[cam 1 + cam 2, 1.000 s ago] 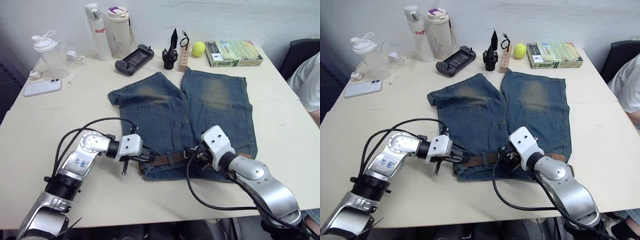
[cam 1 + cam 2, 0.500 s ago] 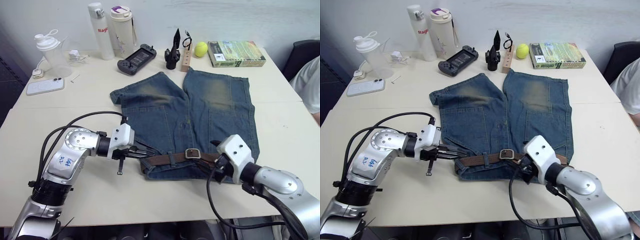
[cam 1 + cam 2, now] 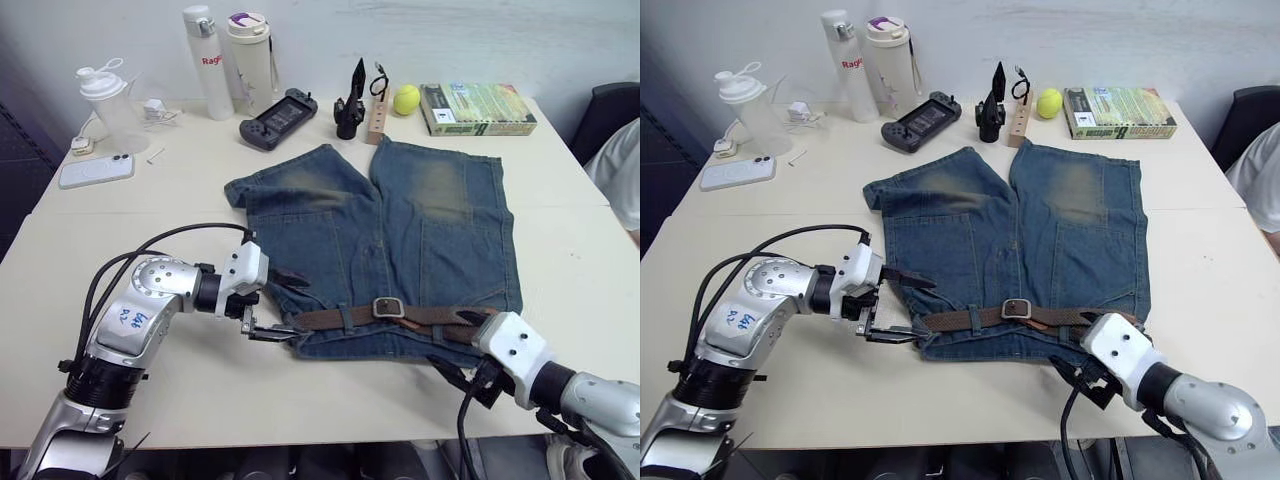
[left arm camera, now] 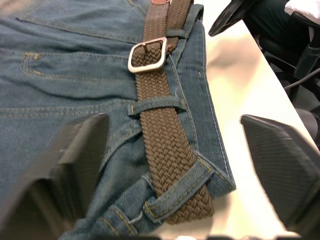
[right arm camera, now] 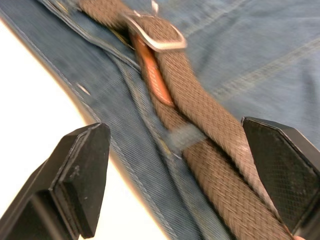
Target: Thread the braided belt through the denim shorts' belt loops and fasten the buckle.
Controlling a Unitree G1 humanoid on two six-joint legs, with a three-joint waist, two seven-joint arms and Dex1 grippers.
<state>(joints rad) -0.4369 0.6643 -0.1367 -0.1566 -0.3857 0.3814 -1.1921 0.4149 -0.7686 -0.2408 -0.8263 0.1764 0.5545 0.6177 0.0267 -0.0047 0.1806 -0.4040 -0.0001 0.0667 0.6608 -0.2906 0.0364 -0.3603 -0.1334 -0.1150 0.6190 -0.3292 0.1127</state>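
The braided belt (image 3: 400, 316) is lying along the waistband of the denim shorts (image 3: 385, 235) on the table (image 3: 150, 215), with the buckle (image 3: 388, 307) sitting closed near the middle of the waist. The left gripper (image 3: 282, 303) is hovering at the left end of the waistband with its jaws spread wide, one finger over the denim and one over the bare table, touching neither the belt nor the cloth. The right gripper (image 3: 462, 377) is hanging just off the near right corner of the shorts, its jaws also gaping open and holding nothing. There is one belt, one pair of shorts and one buckle; in the left wrist view three belt loops (image 4: 155, 106) are crossing over the weave. The belt is showing a dark-brown woven texture, with a smooth reddish-brown leather tip (image 5: 152, 75) tucked under the silver frame.
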